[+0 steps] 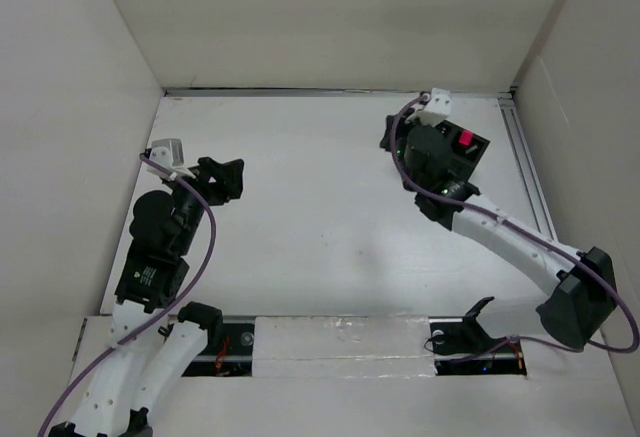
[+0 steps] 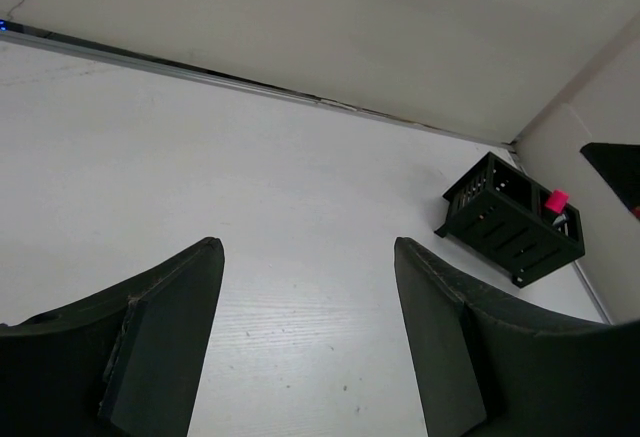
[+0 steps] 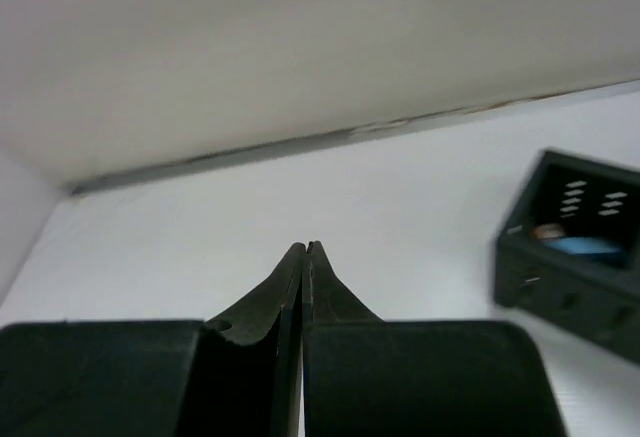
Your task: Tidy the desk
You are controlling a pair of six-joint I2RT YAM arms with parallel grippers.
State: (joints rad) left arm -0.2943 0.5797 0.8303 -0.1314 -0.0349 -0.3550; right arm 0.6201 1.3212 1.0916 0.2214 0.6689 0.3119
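Observation:
The desk (image 1: 320, 197) is a bare white tabletop. Over its left side my left gripper (image 1: 232, 179) hovers open, and between its dark fingertips (image 2: 205, 257) only the desk (image 2: 290, 187) shows. A small black compartmented box (image 1: 480, 157) stands at the back right, with a pink item (image 1: 464, 140) inside it. My right gripper (image 1: 390, 139) is just left of that box and shut on nothing. The right wrist view has its tips (image 3: 305, 249) pressed together, and the box (image 3: 575, 257) to their right holds a blue item (image 3: 585, 245). The left wrist view catches the box (image 2: 510, 222) far off to the right.
White panel walls (image 1: 300, 17) enclose the desk at the back and on both sides. A metal rail (image 1: 530, 177) runs along the right edge and another along the back (image 2: 250, 82). The arms' bases and mounting clamps (image 1: 460, 332) sit at the near edge.

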